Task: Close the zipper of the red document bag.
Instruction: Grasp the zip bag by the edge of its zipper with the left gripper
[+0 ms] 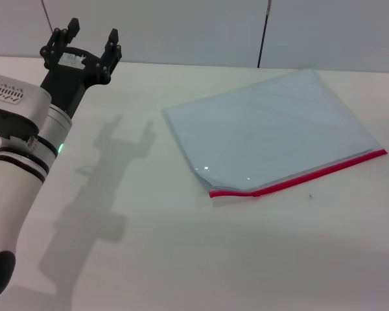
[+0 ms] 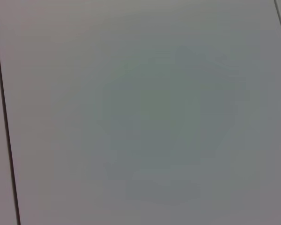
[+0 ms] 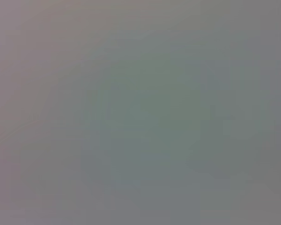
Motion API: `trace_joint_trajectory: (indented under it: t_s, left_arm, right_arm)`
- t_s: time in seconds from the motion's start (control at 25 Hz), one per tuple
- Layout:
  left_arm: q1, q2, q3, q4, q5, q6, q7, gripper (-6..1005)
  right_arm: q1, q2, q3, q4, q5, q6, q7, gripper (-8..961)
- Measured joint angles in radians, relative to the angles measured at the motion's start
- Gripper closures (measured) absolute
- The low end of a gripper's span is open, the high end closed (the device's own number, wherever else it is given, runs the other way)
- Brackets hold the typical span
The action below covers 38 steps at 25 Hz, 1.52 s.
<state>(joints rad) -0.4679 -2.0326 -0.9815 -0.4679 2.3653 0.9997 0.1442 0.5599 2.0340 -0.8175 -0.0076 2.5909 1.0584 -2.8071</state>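
The red document bag [image 1: 272, 126] lies flat on the white table, right of centre in the head view; it is a translucent pale blue-grey pouch. Its zipper [image 1: 298, 175] is a thin red strip along the near edge, running from the bag's near-left corner up to the right. The strip has a small kink at its left part. My left gripper [image 1: 91, 40] is raised at the far left, well away from the bag, open and holding nothing. My right gripper is out of view. Both wrist views show only a blank pale surface.
The white table [image 1: 181, 253] spreads around the bag. A pale wall with a dark vertical seam [image 1: 264, 32] rises behind the table's far edge. My left arm's shadow [image 1: 110, 175] falls on the table between arm and bag.
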Motion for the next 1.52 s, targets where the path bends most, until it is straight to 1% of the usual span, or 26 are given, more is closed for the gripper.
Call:
trace_joint_trajectory:
  t_s: [1.12,1.36,1.52]
  left_arm:
    - [-0.003,0.0,0.006,0.0,0.004,-0.012,0.0,293]
    - [-0.014,0.003,0.022,-0.019,0.015,-0.079,-0.001,293]
    - [-0.015,0.006,0.023,-0.074,0.064,-0.151,0.031,294]
  right_arm:
    - [0.008,0.0,0.0,0.0,0.0,-0.017,0.003,309]
    - [0.005,0.0,0.0,0.0,0.0,-0.022,0.001,309]
    - [0.004,0.0,0.0,0.0,-0.001,-0.028,0.001,309]
